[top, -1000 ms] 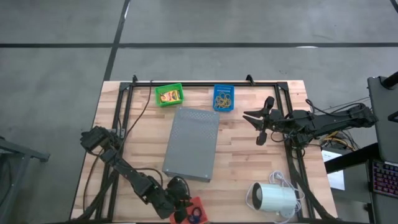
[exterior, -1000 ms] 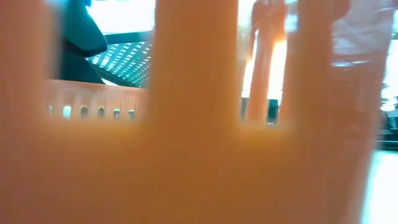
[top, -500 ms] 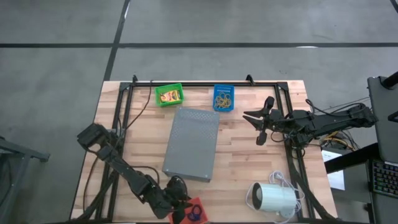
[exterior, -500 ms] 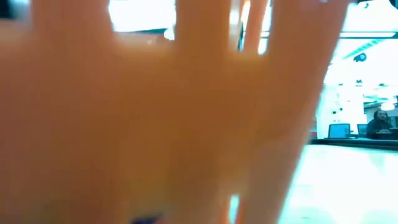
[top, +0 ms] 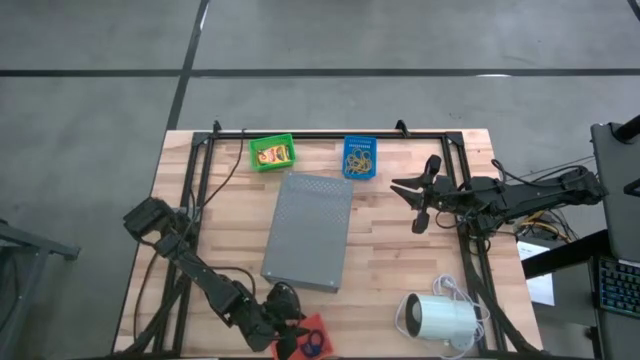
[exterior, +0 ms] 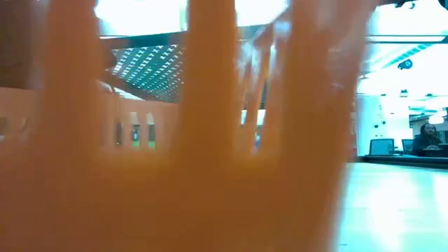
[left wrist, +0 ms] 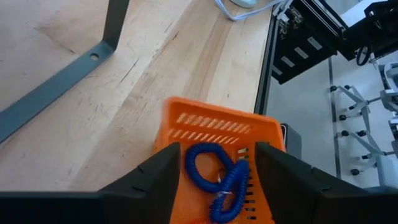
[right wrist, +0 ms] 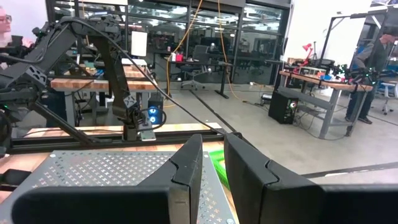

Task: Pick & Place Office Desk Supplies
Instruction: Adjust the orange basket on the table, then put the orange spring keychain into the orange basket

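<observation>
An orange slatted basket (left wrist: 211,121) stands at the table's near edge (top: 318,328) with blue coiled rubber rings (left wrist: 214,177) lying in it. My left gripper (left wrist: 217,149) is open just above it, one finger on either side of the rings. In the low view the basket's wall (exterior: 210,175) fills the picture, blurred. At the far edge, a green bin (top: 271,153) holds yellow crayon boxes and a blue bin (top: 360,157) holds tan rubber bands. My right gripper (top: 418,200) waits lifted at the right, shut with nothing between its fingers (right wrist: 213,149). My left gripper comes at the basket slanting down from the table's left. Its left finger (left wrist: 158,177) stands over the basket's side wall and its right finger (left wrist: 273,174) over the basket's inside. I cannot tell whether either touches the basket or the rings.
A big grey perforated slab (top: 308,230) lies in the table's middle. A white cylinder (top: 440,320) with a cord lies at the near right. A black frame (top: 200,200) runs along the table's left, far and right sides. Bare wood lies between slab and frame.
The orange basket has shifted in front of the low camera: its slats stand elsewhere in that view than a second ago. My left arm's upper part has drawn slightly toward the table's left edge. My right arm has kept still.
</observation>
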`<state>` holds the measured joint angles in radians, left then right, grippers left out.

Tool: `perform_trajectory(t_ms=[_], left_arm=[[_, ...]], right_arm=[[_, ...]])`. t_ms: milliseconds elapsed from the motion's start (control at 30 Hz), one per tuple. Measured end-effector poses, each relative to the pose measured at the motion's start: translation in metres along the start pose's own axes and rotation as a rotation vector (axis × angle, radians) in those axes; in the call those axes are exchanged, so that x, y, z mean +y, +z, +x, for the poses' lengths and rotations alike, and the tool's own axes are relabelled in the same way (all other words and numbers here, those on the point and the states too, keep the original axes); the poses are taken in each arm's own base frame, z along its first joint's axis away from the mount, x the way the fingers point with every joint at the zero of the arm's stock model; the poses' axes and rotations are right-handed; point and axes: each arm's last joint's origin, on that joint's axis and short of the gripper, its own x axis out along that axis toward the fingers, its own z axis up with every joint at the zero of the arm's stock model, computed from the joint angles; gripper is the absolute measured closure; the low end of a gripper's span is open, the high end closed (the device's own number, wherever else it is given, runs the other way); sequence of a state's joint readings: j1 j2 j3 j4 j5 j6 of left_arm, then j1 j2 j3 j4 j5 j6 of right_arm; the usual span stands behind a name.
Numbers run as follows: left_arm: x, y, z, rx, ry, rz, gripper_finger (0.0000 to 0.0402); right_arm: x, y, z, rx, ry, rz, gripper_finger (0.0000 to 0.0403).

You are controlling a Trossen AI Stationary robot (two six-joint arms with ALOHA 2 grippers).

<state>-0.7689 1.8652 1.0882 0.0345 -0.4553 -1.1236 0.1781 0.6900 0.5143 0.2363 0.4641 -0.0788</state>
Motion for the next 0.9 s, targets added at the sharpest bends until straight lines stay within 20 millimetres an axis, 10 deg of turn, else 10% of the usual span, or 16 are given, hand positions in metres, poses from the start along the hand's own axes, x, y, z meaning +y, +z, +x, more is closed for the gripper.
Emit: perform_trajectory(t_ms=[400, 900], left_arm=[[-0.002, 0.001, -0.006, 0.006, 0.0, 0.026, 0.0178], [0.004, -0.013, -0.091, 0.049, 0.226, -0.115, 0.0176]], right_arm=[[0.0, 0.0, 0.0, 0.0, 0.0, 0.0, 0.0339], [0.0, 0.0, 0.0, 0.0, 0.0, 0.0, 0.0339]])
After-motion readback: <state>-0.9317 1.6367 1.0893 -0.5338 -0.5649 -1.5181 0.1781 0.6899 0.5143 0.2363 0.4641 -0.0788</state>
